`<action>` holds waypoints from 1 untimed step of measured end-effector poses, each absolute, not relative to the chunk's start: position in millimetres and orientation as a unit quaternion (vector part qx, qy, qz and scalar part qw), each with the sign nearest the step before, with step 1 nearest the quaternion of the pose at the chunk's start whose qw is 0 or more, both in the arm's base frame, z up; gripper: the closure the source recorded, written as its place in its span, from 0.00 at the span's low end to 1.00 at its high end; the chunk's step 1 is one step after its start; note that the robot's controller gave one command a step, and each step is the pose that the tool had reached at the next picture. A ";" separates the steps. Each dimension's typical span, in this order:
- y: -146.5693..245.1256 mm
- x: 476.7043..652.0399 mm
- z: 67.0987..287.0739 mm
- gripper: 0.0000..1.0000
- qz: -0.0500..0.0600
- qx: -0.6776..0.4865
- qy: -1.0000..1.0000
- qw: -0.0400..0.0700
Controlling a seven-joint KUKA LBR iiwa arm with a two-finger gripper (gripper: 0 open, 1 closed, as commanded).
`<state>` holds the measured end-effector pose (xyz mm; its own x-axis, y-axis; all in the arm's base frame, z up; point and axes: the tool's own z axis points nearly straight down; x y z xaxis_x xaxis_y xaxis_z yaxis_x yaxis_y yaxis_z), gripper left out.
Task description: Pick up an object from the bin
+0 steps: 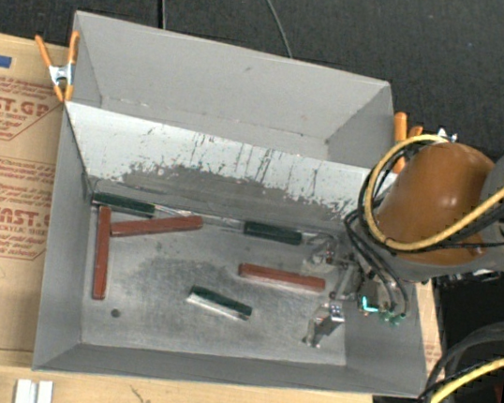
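"Near the right end of the grey metal bin (67,252), low over its floor, I see the pincer (319,330). It hangs below the arm's orange-brown wrist cover (437,201) and a tangle of cables."

"How wide is it open?"

"I cannot tell from this angle, nor whether it has hold of anything. It sits over bare, scuffed floor close to the front right corner."

"What lies nearest?"

"A flat reddish-brown stick (281,276), lying crosswise just up and left of the pincer, apart from it. Further left, a short dark green bar with a pale end (220,304) lies on the floor, roughly level with the pincer."

"And the rest?"

"Along the foot of the back wall I see a dark green rod (273,232) right of the middle and a second dark green rod (123,204) at the left. Two more sticks sit at the left: a slanted reddish-brown stick (158,226) under the back wall and a long reddish-brown stick (102,257) running beside the left wall, their upper left ends meeting."
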<state>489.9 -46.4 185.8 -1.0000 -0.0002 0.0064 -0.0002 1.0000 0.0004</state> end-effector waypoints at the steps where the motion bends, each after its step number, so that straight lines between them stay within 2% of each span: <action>1: -46.3 491.6 188.7 0.00 0.000 0.000 -1.000 0.000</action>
<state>491.6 -46.3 188.7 -1.0000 -0.0007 -0.0005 -0.0007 1.0000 -0.0002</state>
